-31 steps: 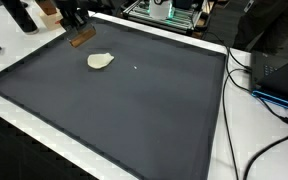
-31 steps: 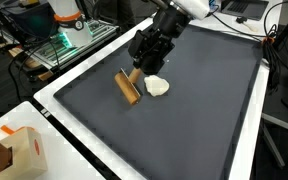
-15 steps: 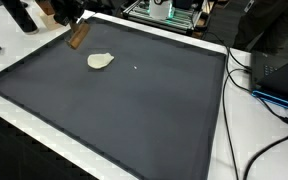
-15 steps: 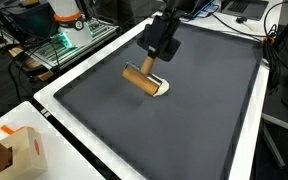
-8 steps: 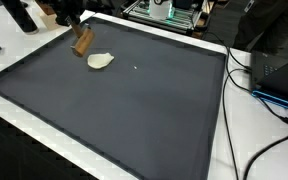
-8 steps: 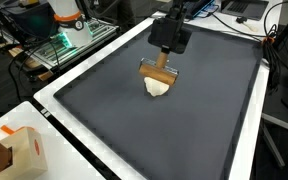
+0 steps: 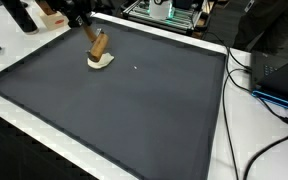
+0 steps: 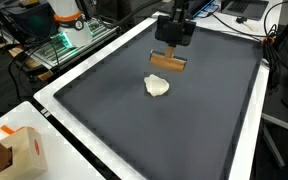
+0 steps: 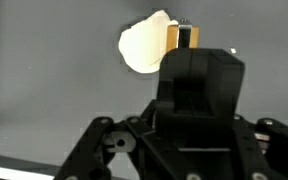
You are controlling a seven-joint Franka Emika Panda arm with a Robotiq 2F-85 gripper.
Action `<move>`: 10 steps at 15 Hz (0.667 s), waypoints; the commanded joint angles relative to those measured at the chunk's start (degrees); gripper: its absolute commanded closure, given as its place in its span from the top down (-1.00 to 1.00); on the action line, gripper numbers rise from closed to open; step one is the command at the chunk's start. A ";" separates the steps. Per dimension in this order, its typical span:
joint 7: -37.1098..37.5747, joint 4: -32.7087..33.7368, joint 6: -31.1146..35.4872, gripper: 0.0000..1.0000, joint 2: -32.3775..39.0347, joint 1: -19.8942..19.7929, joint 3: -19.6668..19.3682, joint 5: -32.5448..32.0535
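Dark grey mat (image 7: 144, 115) fills most of both exterior views. It lies flat inside a white rim (image 7: 224, 95), so anything on it has a level place to rest. Next in size is your gripper (image 8: 170, 52), in the upper middle of the frame, pointing down at the mat. Its fingers are squeezed in on the handle of a brown wooden stick (image 8: 167, 63), with only the handle's own width between them. I think that squeeze is what holds the stick up, because it seems to hang clear of the mat. You have it pinched by its handle, so neither end can drag it down, and it sits sideways below the fingers with its long side facing the mat. In the upper left of an exterior view the stick (image 7: 97, 45) looks slanted, so I cannot tell if it is truly level. Smallest is the pale lump (image 8: 158, 87), soft like dough, lying flat on the mat just under the stick, where its own weight keeps it put. In the wrist view the lump (image 9: 142, 45) shows at the top middle, right beside the stick. I cannot tell if the two touch.
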 commanded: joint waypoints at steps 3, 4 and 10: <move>-8.12 -3.99 1.50 -0.52 -2.16 -3.29 1.70 11.42; -9.30 -4.47 1.61 -0.52 -2.12 -3.63 1.75 13.12; -13.94 -7.64 2.72 -0.52 -1.69 -5.12 1.57 22.17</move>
